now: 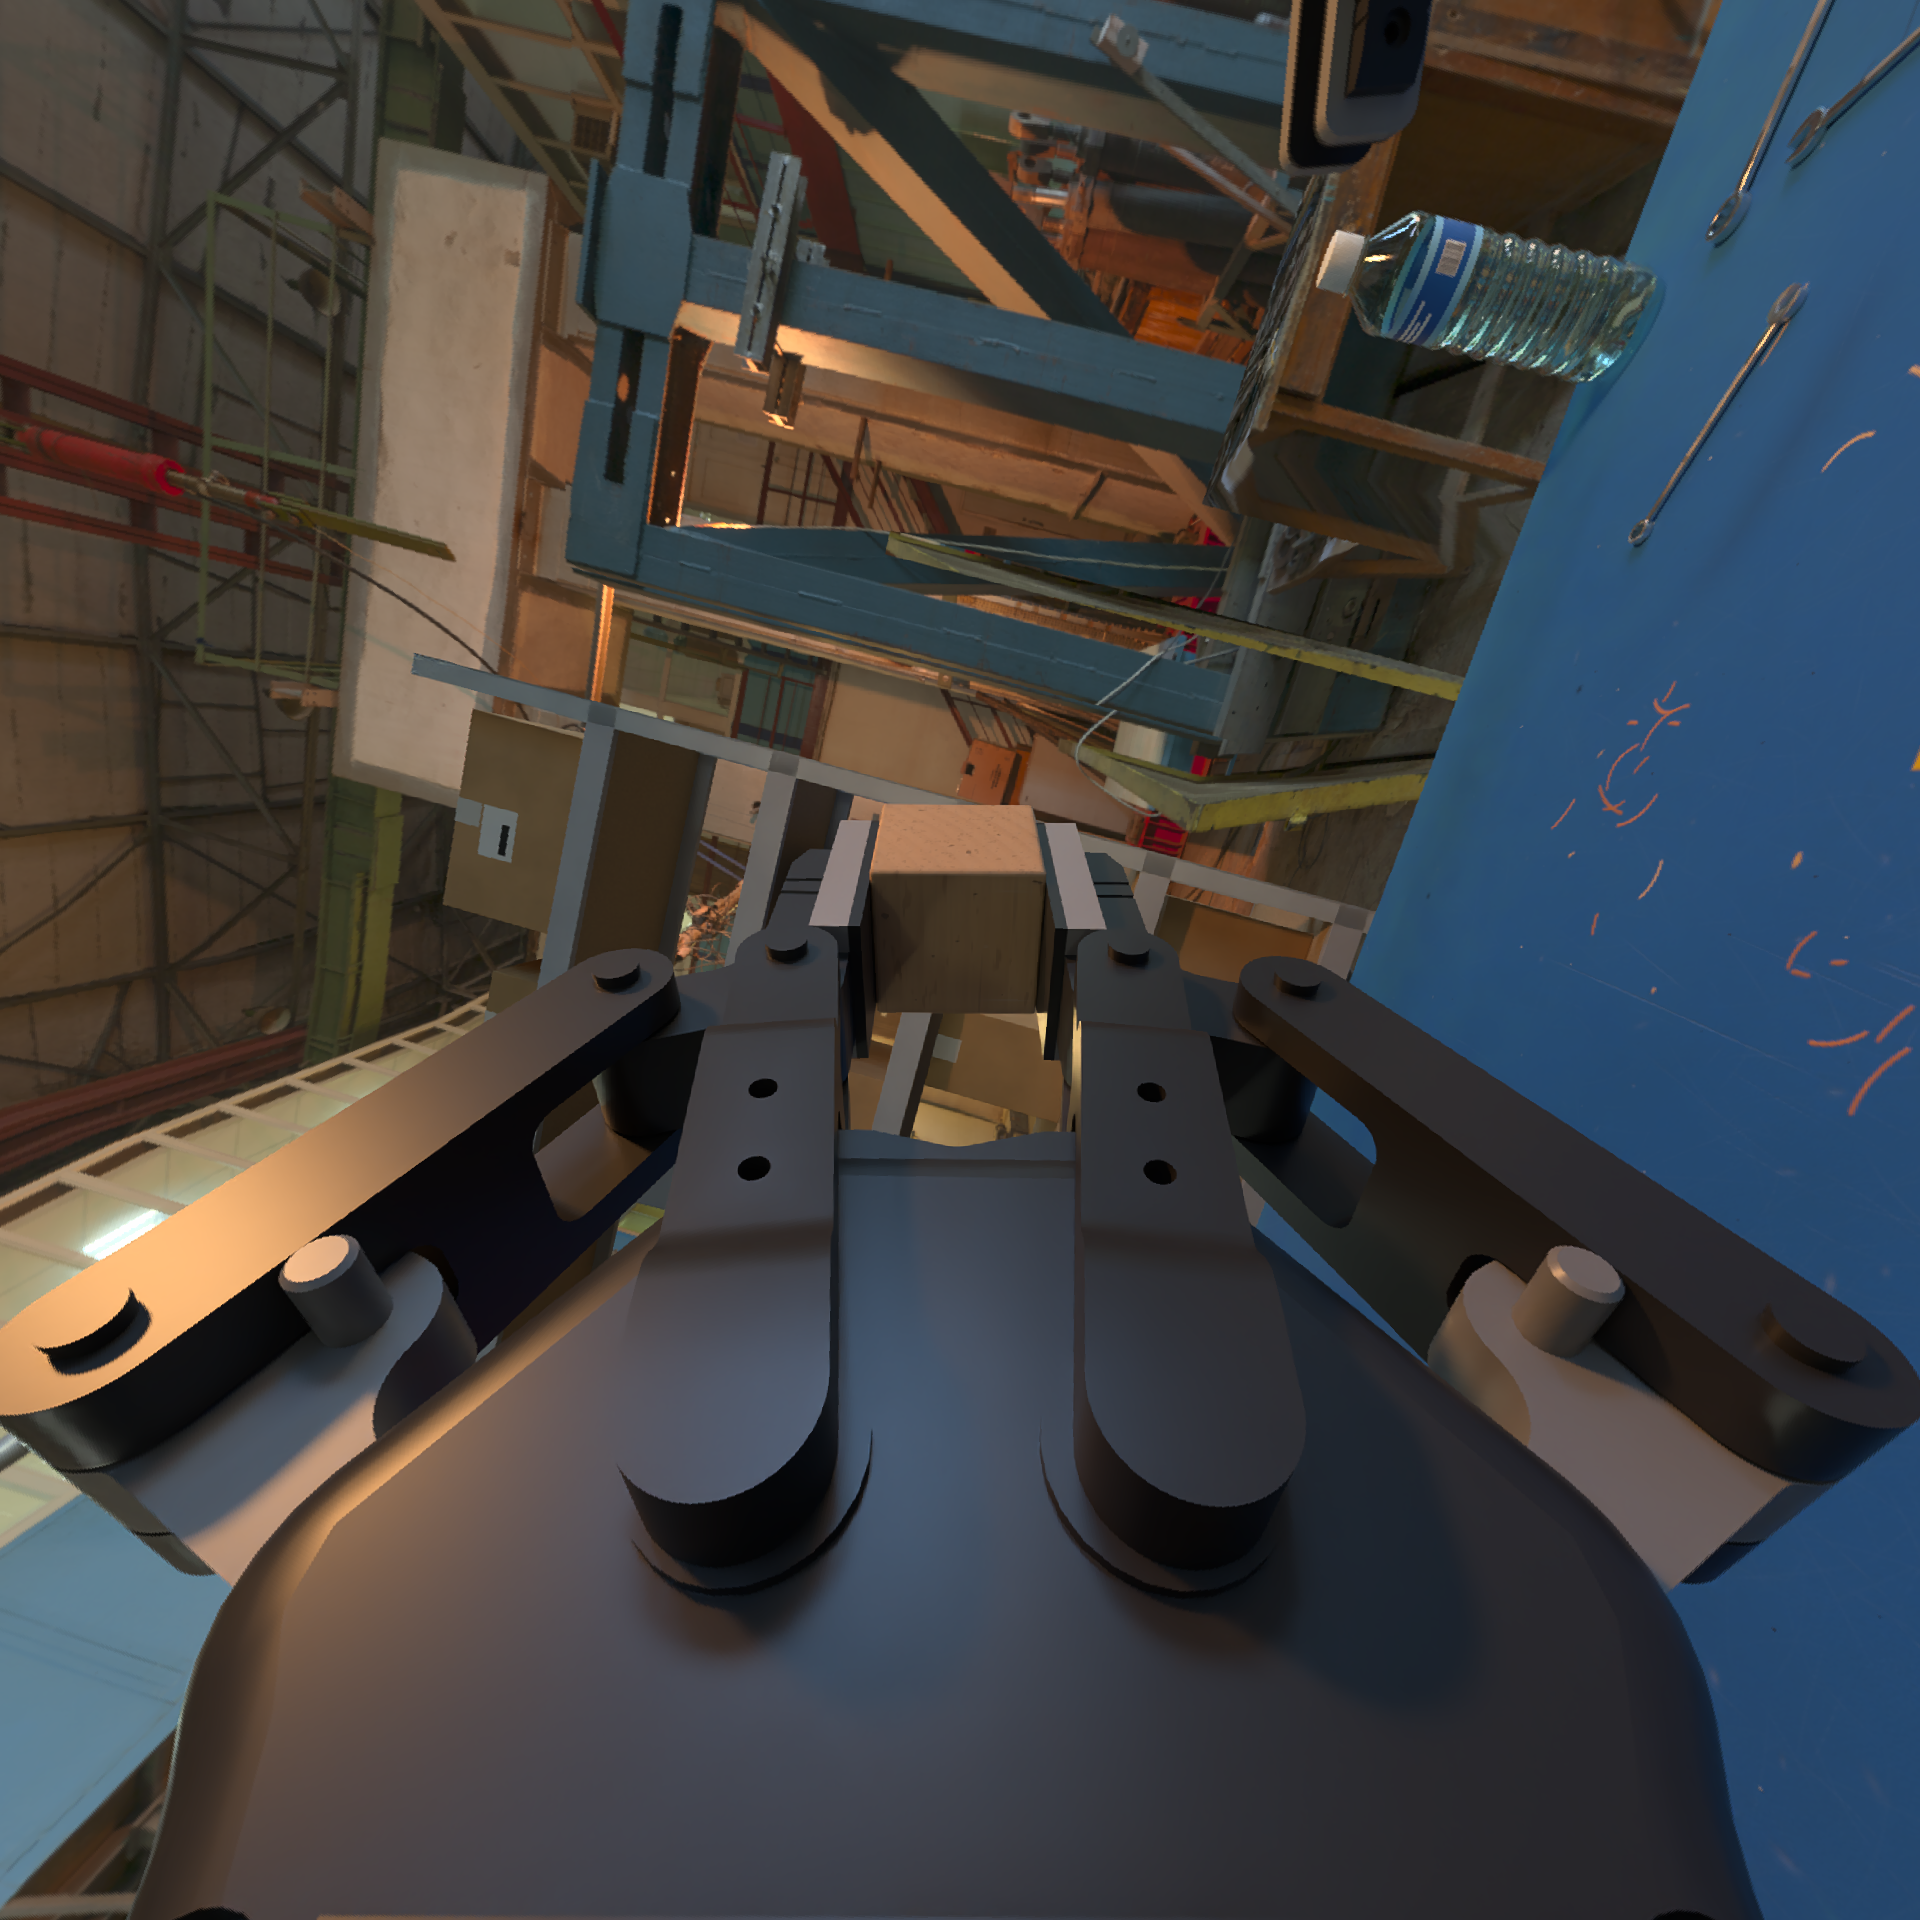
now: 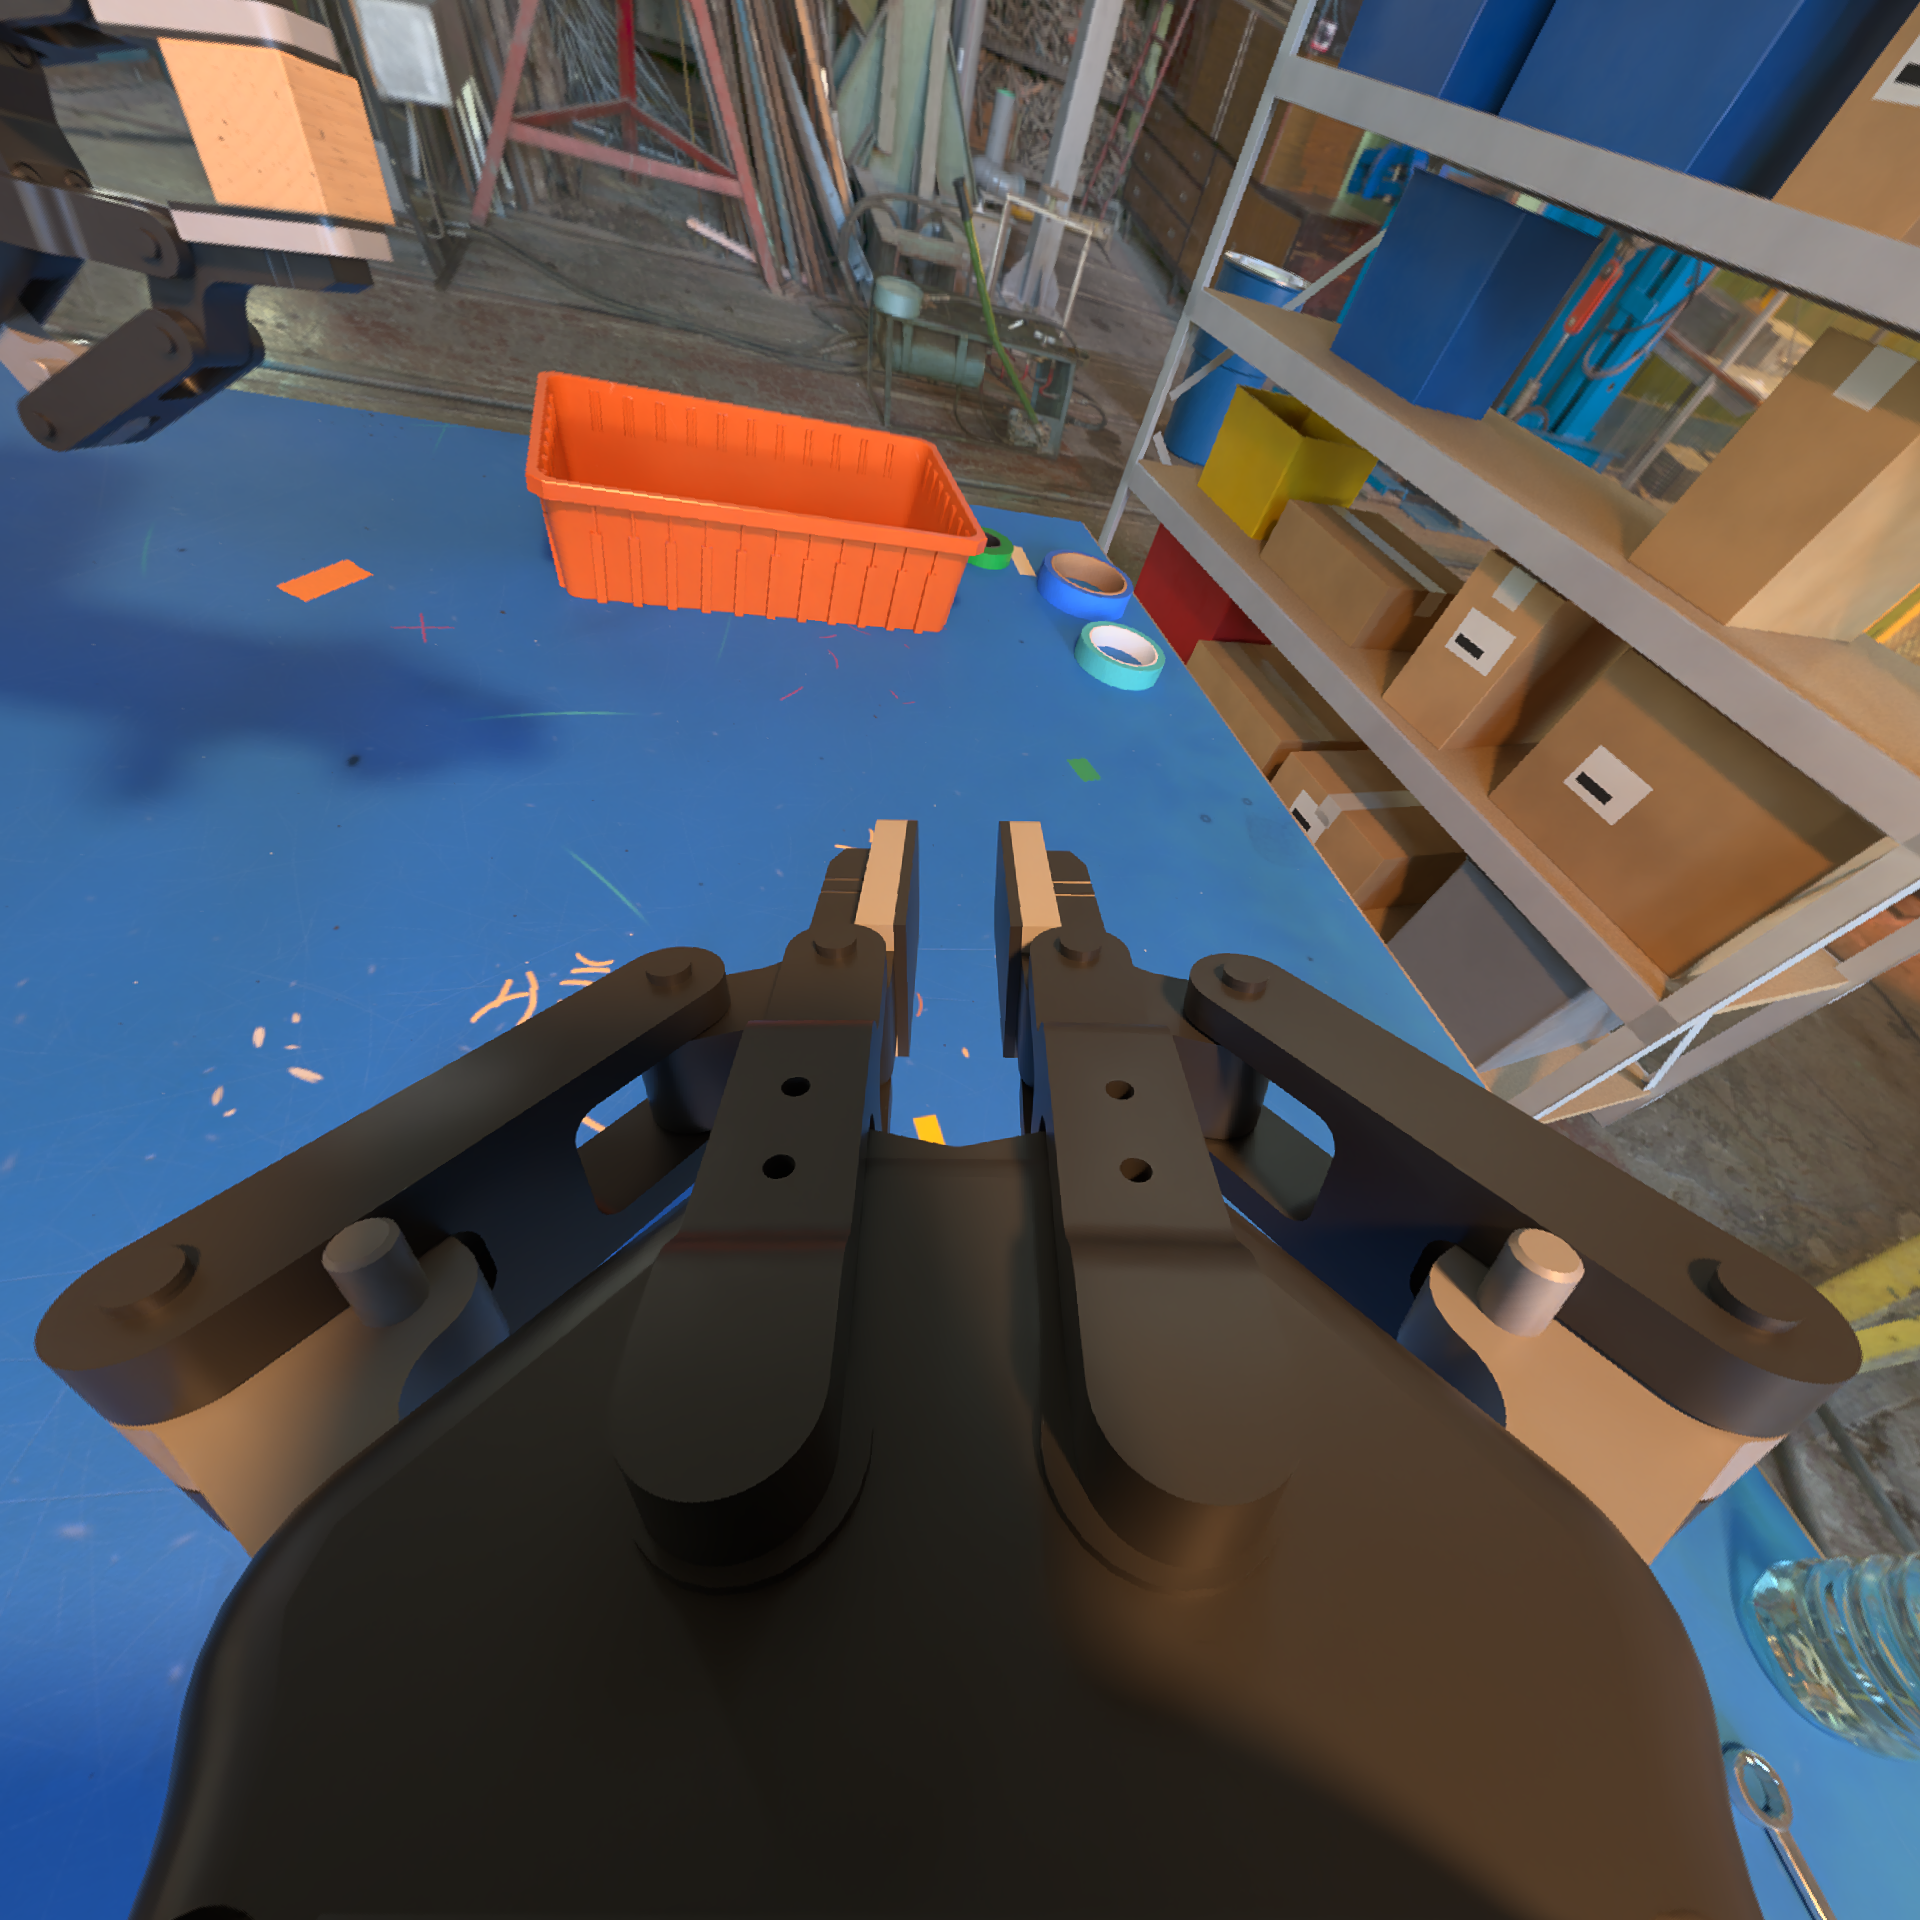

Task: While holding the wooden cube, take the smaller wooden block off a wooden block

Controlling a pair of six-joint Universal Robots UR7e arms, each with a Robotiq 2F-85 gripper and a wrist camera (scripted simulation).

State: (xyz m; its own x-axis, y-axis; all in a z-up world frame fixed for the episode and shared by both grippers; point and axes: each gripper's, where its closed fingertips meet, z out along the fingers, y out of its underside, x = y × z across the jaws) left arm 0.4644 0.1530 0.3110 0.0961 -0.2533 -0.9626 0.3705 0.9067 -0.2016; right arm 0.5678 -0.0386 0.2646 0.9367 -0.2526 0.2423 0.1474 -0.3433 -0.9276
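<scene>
My left gripper (image 1: 957, 842) is shut on the wooden cube (image 1: 956, 914), a light-brown block held between both pads in the air. It also shows in the right wrist view, where the left gripper (image 2: 364, 135) holds the cube (image 2: 275, 130) high at the top left, above the blue table (image 2: 312, 831). My right gripper (image 2: 958, 831) hovers over the table with a narrow gap between its pads and nothing in it. No smaller wooden block or wooden block under it shows in either view.
An orange bin (image 2: 748, 582) stands at the table's far side, with blue (image 2: 1084, 584), teal (image 2: 1120, 655) and green (image 2: 992, 549) tape rolls beside it. A shelf of cardboard boxes (image 2: 1558, 727) lines the right edge. A water bottle (image 1: 1507, 296) and wrenches (image 1: 1714, 416) lie on the table.
</scene>
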